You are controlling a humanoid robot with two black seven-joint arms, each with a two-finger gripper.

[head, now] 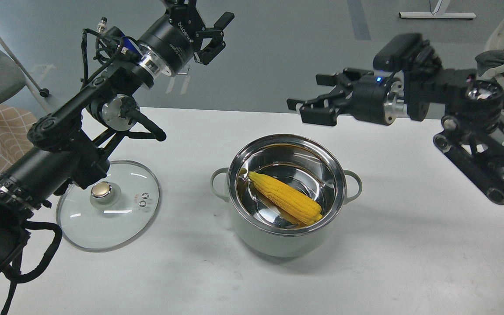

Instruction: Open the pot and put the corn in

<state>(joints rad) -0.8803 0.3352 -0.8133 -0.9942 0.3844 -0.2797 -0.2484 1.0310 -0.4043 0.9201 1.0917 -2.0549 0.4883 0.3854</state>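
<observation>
The right gripper hangs above and behind the pot, its fingers spread apart and holding nothing. The left gripper is raised high a little left of the middle, its fingers likewise parted and empty. The pot stands uncovered in the middle of the white table, shiny steel inside, with a loop handle at each side. The corn lies slantwise on its bottom, wholly inside. The glass lid rests flat on the table left of the pot, apart from it, gold knob up.
</observation>
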